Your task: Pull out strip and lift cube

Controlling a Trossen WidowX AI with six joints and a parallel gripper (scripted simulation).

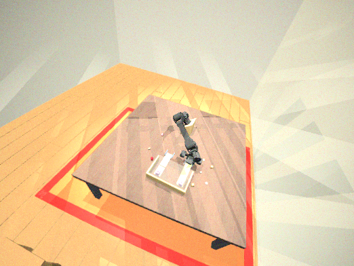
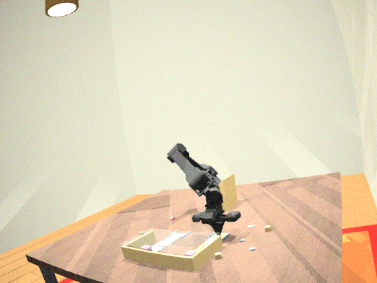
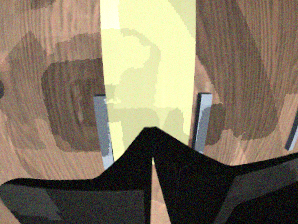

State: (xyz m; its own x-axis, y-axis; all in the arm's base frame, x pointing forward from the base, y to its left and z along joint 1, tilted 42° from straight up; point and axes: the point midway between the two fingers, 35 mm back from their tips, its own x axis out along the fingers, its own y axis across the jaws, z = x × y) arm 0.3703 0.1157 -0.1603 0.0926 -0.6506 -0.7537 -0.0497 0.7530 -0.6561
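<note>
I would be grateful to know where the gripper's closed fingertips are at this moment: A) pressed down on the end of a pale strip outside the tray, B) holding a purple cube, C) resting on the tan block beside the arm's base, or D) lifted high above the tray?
A: in the wrist view the gripper is shut with its tips on the pale strip, just outside the tray.

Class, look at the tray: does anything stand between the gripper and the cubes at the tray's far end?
Yes. The gripper is shut and down on a strip outside the tray's open end. A clear cover seems to lie over the tray and its purple cubes, so reaching from above looks blocked.
</note>
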